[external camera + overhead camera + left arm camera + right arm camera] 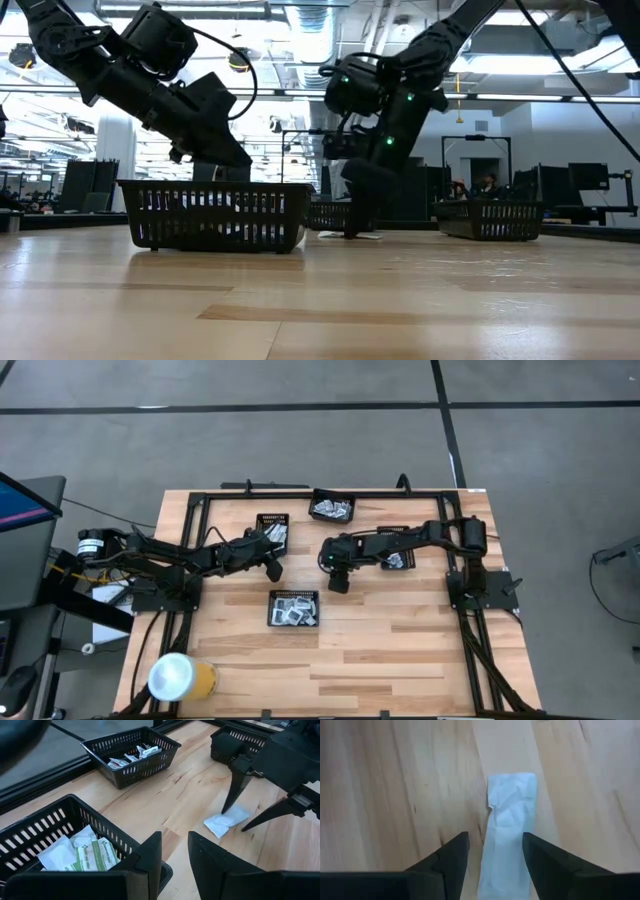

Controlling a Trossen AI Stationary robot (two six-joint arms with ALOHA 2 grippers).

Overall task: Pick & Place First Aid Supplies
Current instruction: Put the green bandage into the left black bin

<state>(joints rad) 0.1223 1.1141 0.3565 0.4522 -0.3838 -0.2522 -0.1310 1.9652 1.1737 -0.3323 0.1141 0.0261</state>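
A: Right gripper (492, 855) down at mid-bench, fingers parted, one on each side of a crumpled white packet (510, 827) lying flat on the wood; not squeezed. Lower end of packet cut off by the frame.

B: Left gripper (175, 857)?

A: Above the corner of a black mesh tray (95, 822), fingers partly open, holding nothing. More sachets (82, 852) inside, half hidden behind the wall. Print too small to read.
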